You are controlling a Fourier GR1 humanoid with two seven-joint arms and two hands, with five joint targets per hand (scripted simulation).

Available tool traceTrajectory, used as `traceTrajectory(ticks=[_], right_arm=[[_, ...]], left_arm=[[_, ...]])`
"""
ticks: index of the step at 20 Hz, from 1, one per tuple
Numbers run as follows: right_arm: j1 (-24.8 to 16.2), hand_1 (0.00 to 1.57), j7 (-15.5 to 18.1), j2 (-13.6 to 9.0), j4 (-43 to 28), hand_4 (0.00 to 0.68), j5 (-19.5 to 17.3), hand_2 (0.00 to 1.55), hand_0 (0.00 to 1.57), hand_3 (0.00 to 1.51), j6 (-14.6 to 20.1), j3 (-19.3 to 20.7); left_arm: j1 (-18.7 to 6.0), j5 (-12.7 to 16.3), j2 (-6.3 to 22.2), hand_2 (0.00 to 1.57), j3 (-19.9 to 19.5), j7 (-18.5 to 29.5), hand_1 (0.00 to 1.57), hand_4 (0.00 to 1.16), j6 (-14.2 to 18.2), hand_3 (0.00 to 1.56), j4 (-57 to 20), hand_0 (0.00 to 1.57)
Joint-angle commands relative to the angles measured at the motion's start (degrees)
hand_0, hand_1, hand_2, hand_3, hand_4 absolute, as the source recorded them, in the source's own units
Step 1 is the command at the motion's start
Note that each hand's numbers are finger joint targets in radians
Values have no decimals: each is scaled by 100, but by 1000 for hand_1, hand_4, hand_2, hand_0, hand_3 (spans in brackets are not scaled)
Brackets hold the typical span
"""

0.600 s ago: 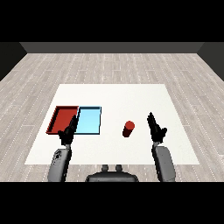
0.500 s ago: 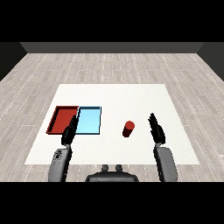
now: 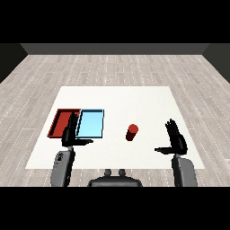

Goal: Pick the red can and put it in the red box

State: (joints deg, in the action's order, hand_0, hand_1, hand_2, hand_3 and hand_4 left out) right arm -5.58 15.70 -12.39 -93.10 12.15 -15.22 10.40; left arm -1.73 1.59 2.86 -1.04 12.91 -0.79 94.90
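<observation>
- The table (image 3: 117,96) is a white slab on a grey plank floor (image 3: 112,67); its far strip is bare white.
- The can (image 3: 131,132), red and upright, stands alone on the white surface a little right of the table's middle, in its near half, touching nothing.
- The red tray (image 3: 58,123) lies at the table's left side, close to the left edge. The blue tray (image 3: 92,123) lies just beside it on the right, their long sides together.
- A strip of bare table separates the blue tray's right edge from the can.
- The right hand (image 3: 176,140) is raised near the table's right front part, fingers straight and spread, thumb pointing left toward the can. It holds nothing and stands apart from the can, with bare table between them.
- The left hand (image 3: 70,134) is up at the near ends of the trays, fingers straight and pointing away, thumb out to the right. It overlaps the near end of the red tray and the blue tray's near left corner in this view; whether it touches them cannot be told. It holds nothing.
- Both forearms (image 3: 63,166) come in over the table's front edge.
</observation>
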Motion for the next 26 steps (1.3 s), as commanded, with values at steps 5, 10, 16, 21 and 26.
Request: traceTrajectory(ticks=[5, 10, 16, 21, 26], right_arm=[[-175, 0, 702, -167, 132, 0, 241, 0, 0, 0, -653, 407], [-191, 0, 586, -56, 40, 0, 144, 0, 0, 0, -744, 494], [-3, 0, 1331, 96, 882, 0, -435, 0, 0, 0, -714, 424], [330, 0, 138, -51, 279, 0, 294, 0, 0, 0, -821, 568], [953, 0, 229, 454, 849, 0, -217, 0, 0, 0, -273, 107]], left_arm=[[320, 124, 37, 0, -171, 1265, 0, 0, -335, 0, -292, 0], [164, -75, -112, 0, 28, 899, 0, 0, -75, 0, -94, 0], [89, 165, 180, 0, -288, 907, 0, 0, -328, 0, -70, 0], [-263, -182, -84, 0, -210, 1635, 0, 0, -47, 0, -1236, 0], [125, 43, 170, 0, -355, 1517, 0, 0, -305, 0, -702, 0]])
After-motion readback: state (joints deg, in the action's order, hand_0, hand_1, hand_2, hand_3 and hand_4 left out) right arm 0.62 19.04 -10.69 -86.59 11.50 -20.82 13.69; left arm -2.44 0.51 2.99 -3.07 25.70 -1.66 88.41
